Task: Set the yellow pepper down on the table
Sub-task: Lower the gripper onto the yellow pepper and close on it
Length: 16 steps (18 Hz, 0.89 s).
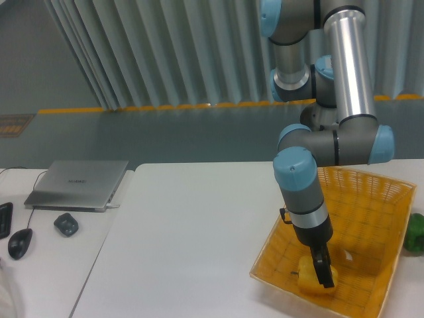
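Note:
The yellow pepper point(308, 277) lies in the front corner of the yellow wicker basket point(371, 199), on its floor. My gripper point(322, 277) reaches down into the basket and is above the pepper. One dark finger point(324, 270) shows in front of the pepper; the other finger is mostly hidden behind the first. I cannot tell whether the jaws are closed on it. The white table point(192, 245) spreads out to the left of the basket.
A green pepper point(415, 232) sits on the table just right of the basket. On a second table at the left are a closed laptop point(79, 184), a small dark object point(65, 224) and a black mouse point(20, 243).

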Each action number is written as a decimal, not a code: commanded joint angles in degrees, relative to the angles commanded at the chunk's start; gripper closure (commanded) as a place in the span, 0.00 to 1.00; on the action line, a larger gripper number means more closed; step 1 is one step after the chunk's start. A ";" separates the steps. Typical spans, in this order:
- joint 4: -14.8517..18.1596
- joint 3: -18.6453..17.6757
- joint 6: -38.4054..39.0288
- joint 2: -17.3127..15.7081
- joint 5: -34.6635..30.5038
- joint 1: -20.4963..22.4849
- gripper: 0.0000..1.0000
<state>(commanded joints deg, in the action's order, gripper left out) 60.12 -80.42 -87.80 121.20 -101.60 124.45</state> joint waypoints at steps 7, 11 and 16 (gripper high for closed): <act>-0.53 0.00 0.44 0.88 -0.18 -0.44 0.00; -0.53 0.00 0.53 1.32 -0.18 -0.53 0.00; -1.49 -0.18 0.79 2.20 -0.18 -1.31 0.00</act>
<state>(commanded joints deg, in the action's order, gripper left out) 58.62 -80.60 -87.01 123.40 -101.78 123.14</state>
